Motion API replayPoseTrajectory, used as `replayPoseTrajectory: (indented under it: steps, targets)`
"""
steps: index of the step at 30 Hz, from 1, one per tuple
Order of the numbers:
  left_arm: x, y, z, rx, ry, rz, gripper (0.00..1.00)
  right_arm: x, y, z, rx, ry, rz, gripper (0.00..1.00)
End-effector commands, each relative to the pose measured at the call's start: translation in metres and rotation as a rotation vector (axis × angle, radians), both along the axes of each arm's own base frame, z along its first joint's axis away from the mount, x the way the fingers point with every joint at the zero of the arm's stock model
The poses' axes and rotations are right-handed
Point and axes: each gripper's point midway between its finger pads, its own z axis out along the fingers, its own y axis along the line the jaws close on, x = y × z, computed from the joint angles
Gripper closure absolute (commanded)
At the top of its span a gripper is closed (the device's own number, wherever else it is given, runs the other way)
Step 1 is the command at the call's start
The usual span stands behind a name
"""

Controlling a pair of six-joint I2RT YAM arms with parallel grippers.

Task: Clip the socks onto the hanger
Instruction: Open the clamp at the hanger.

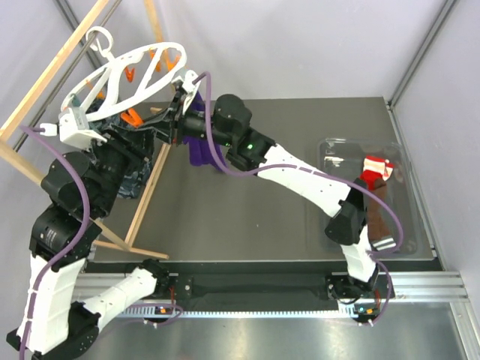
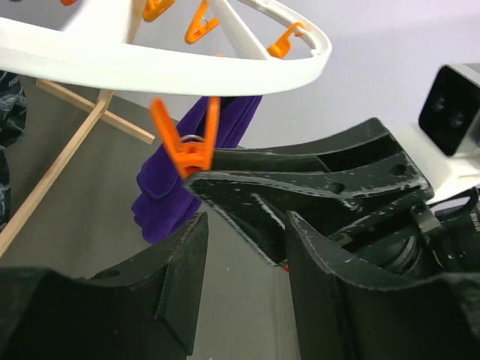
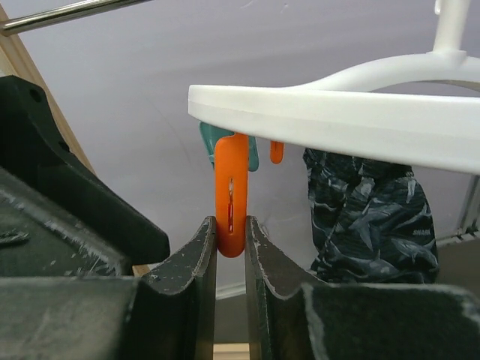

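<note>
Our right hand point(image 3: 231, 229) is shut tight on an orange clip point(image 3: 231, 195) — the two black fingers press its flat sides, and its lower end sits pinched between their tips. The clip hangs straight down from the underside of the hanger point(image 3: 337, 120), at the end of the white rim nearest this hand. Behind the clip, under the same rim, we see something teal and another small orange piece. Farther back hangs a dark teal patterned cloth point(image 3: 375, 217).

Our left hand point(image 2: 246, 247) stands partly open and grips nothing. Through its gap we look at the right hand's fingers on the clip, just beyond our own and apart from them. Purple socks point(image 2: 169, 199) hang below the rim right behind that clip; we cannot tell which clip carries them.

From above, the hanger is up at the far left, tilted, its hook toward the pale wooden frame point(image 1: 54, 67), and the right hand reaches in at its right rim. The red socks point(image 1: 373, 169) are well apart from all this — they lie in a clear plastic tray point(image 1: 330, 150) on the right side of the dark tabletop point(image 1: 247, 217), and the right arm partly covers the tray.
</note>
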Motion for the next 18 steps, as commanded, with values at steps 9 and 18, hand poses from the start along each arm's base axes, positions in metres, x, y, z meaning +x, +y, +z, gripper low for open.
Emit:
replayPoseTrajectory:
  steps: [9, 18]
  targets:
    - [0.019, 0.007, 0.016, -0.349, -0.031, 0.136, 0.48, 0.003, -0.044, 0.021, -0.052, -0.023, 0.028, 1.00]
    - [0.031, 0.008, 0.011, -0.354, 0.001, 0.183, 0.48, -0.003, -0.050, 0.027, -0.041, -0.033, 0.061, 1.00]
